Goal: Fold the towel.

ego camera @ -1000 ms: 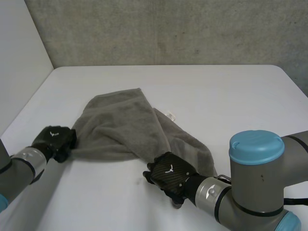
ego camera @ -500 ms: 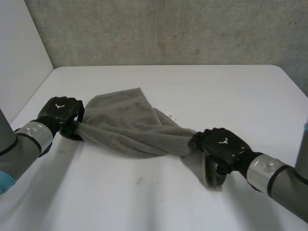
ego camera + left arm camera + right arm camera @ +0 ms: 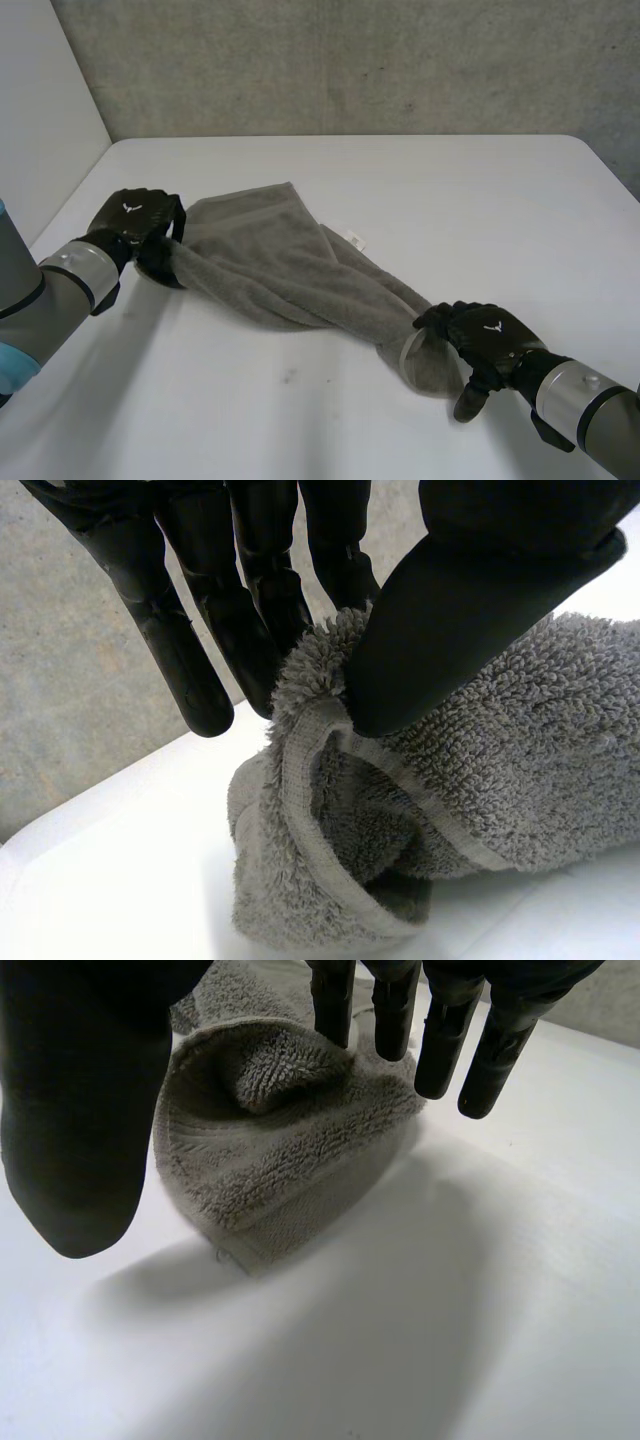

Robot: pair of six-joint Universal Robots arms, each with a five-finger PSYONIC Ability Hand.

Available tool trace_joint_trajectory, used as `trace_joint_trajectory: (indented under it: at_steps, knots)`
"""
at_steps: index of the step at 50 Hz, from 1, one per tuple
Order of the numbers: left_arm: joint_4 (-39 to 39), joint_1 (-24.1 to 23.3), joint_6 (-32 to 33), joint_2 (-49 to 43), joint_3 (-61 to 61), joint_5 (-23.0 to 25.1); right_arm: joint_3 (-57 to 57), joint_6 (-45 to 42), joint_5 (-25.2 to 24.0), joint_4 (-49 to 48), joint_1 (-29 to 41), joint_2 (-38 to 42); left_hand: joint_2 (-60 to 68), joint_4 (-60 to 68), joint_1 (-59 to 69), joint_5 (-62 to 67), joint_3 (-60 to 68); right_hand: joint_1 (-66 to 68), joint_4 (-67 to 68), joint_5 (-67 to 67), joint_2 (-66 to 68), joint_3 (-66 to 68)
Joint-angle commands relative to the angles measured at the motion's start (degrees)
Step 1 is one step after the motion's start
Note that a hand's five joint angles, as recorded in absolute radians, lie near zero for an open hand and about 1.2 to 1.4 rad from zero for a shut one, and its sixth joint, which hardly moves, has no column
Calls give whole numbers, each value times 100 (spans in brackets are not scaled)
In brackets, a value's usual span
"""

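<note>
The grey towel point(image 3: 290, 265) lies bunched and drawn out in a long diagonal band across the white table point(image 3: 470, 190). My left hand point(image 3: 140, 225) is at its left end. In the left wrist view the thumb point(image 3: 470, 600) pinches the hemmed edge of the towel point(image 3: 480, 780) against the fingers. My right hand point(image 3: 482, 335) is at the towel's near right end with its fingers straight and spread. In the right wrist view the rolled towel end point(image 3: 270, 1150) lies on the table under the palm, between the thumb point(image 3: 80, 1110) and the fingers, and nothing grips it.
A small white label point(image 3: 354, 238) sticks out of the towel's far edge. Bare tabletop stretches to the back and right of the towel. A grey wall point(image 3: 350, 60) stands behind the table and a pale wall to its left.
My right hand swept from the front middle out to the right, drawing the towel into a long band, and its fingers spread open. My left hand shifted slightly back, still holding its end.
</note>
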Motion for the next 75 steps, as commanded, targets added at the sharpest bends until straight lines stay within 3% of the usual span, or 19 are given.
trace_joint_trajectory:
  at_steps: [1, 7, 14, 18, 27, 34, 39, 46, 48, 75]
  knots:
    - [-9, -37, -76, 0, 63, -9, 62, 88, 57, -332, 30, 6, 1023, 1026, 1188, 1131, 1035, 673, 543, 647, 584, 631]
    - [-9, -37, -85, 9, 81, 0, 106, 62, 92, -596, 48, 67, 1023, 1026, 1188, 1131, 1035, 1501, 1371, 1475, 1412, 1459]
    - [-9, -37, -85, 0, 90, 0, 88, 35, 180, -623, 57, 85, 1023, 1026, 1188, 1131, 1035, 1434, 1304, 1408, 1345, 1392]
    - [-9, -37, -85, 0, 90, -9, 97, 9, 189, -632, 57, 129, 1023, 1026, 1188, 1131, 1035, 628, 498, 602, 539, 586]
    - [-9, -19, -85, -17, 99, 0, 141, 53, 391, -737, -14, 76, 1023, 1026, 1188, 1131, 1035, 963, 833, 937, 874, 921]
    - [-9, -10, -120, -17, 99, -9, 202, 26, 453, -693, 13, -249, 1023, 1026, 1188, 1131, 1035, 2459, 2330, 2434, 2371, 2417]
    - [-9, -10, -164, -17, 90, -9, 264, 44, 382, -684, 65, -197, 1023, 1026, 1188, 1131, 1035, 1387, 1258, 1361, 1299, 1345]
    - [-9, -19, -173, -17, 81, -9, 291, 0, 400, -702, 83, -65, 1023, 1026, 1188, 1131, 1035, 1232, 1102, 1206, 1143, 1190]
    - [-9, -19, -173, -17, 81, -9, 299, 0, 374, -754, 92, 23, 1023, 1026, 1188, 1131, 1035, 613, 483, 587, 524, 571]
    - [-18, -19, -208, 0, 55, 0, -52, -52, 558, -1299, 531, 594, 1023, 1026, 1188, 1131, 1035, 1400, 1270, 1374, 1311, 1358]
